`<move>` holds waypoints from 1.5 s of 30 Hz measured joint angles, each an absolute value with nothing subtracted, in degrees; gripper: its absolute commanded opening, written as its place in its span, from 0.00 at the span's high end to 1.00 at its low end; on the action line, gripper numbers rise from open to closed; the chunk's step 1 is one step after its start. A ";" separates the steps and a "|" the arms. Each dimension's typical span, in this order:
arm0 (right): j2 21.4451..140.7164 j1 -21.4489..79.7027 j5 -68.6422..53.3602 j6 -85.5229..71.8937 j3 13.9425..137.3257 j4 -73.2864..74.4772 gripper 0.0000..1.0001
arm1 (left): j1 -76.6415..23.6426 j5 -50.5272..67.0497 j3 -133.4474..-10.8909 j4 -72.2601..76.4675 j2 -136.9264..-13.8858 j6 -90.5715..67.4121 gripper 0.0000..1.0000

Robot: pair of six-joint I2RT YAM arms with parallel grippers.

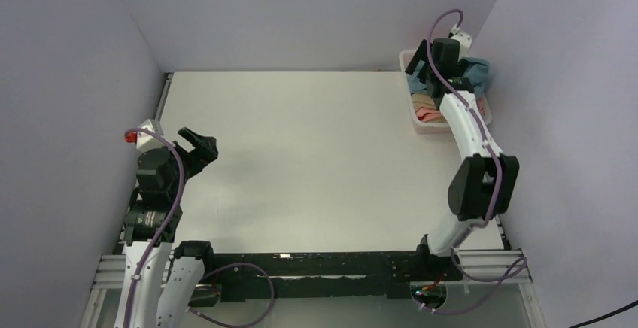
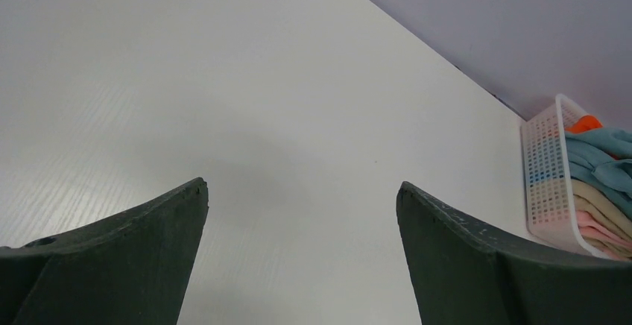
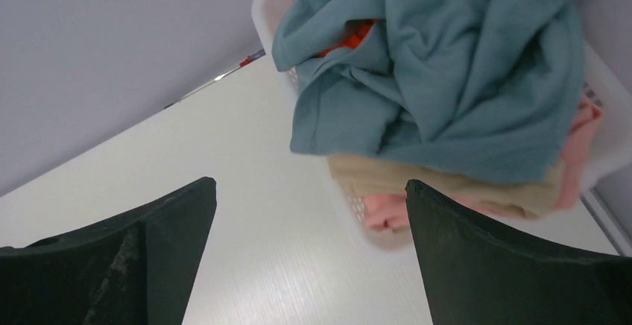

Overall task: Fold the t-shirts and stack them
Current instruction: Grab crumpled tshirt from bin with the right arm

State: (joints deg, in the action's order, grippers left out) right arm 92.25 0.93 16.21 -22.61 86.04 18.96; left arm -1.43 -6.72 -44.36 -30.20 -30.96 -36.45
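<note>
Fingers (image 3: 149,250) of the right gripper (image 3: 307,185) are spread wide and empty by the basket (image 3: 268,4) at the far right corner of the table (image 1: 316,155); the left gripper (image 2: 302,185) is opened as wide, empty, near the left edge. The t-shirts (image 2: 596,191) are heaped in the basket, a grey-blue shirt (image 3: 462,79) crumpled over an orange shirt (image 3: 349,38), a tan shirt (image 3: 447,180) and a pink shirt (image 3: 384,212). Only a raised fold of the top one should be pinched, so the layers beneath are not dragged out.
</note>
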 measured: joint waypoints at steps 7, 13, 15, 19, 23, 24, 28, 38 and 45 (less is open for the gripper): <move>111.50 0.62 19.92 -20.88 102.37 21.04 0.08 | -1.43 -4.01 -44.25 -29.67 -31.53 -36.47 0.01; 122.56 0.51 23.79 -18.94 112.86 22.09 0.37 | -1.43 -2.35 -43.97 -29.61 -33.01 -36.49 0.01; 124.44 0.51 24.97 -18.39 114.15 22.26 0.47 | -1.43 -2.15 -43.97 -29.63 -33.47 -36.49 0.01; 127.04 0.45 28.32 -17.76 116.51 23.03 0.70 | -1.43 -1.74 -43.97 -29.71 -34.20 -36.49 0.01; 127.33 -0.16 29.80 -16.80 117.36 23.35 1.00 | -1.43 -1.65 -43.97 -29.80 -34.39 -36.64 0.01; 127.33 -0.43 29.89 -16.71 117.45 23.31 1.00 | -1.43 -1.58 -43.97 -29.80 -34.39 -36.64 0.01; 127.07 -1.02 29.74 -15.62 117.58 23.07 1.00 | -1.43 -1.30 -43.97 -29.80 -34.48 -36.64 0.01; 115.63 -1.39 31.22 -9.85 118.06 18.13 1.00 | -1.43 -1.32 -43.97 -29.82 -34.72 -36.64 0.01; 108.60 -3.14 29.95 -6.00 121.32 13.19 1.00 | -1.43 -1.32 -43.97 -29.85 -35.09 -36.62 0.01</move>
State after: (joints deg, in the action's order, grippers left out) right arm 108.60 -3.14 29.95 -6.00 121.32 13.19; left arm -1.43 -1.32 -43.97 -29.85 -35.09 -36.62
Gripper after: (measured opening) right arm 0.017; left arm 0.987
